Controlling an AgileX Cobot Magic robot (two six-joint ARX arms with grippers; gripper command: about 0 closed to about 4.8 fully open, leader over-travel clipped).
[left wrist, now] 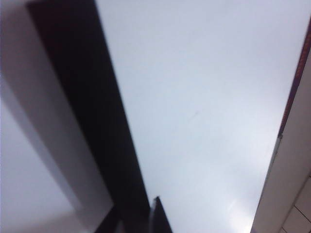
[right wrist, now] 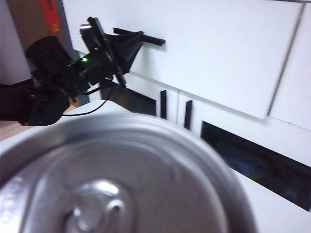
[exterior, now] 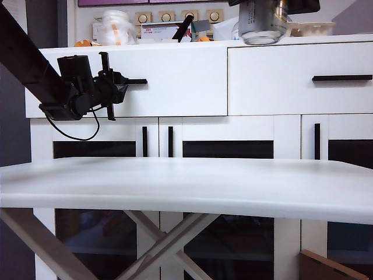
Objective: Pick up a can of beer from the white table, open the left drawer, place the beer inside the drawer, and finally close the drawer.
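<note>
Up top, the right gripper (exterior: 265,11) is mostly cropped out, its jaws spread around the can of beer (exterior: 262,26) above the cabinet. Meanwhile the left gripper (exterior: 119,87) is pinching the left drawer (exterior: 175,81) handle (exterior: 137,81) above the worktop (exterior: 186,184).

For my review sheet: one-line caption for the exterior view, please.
Left gripper closed on the left drawer handle, drawer shut; right gripper holds the can of beer aloft above the white table.
</note>
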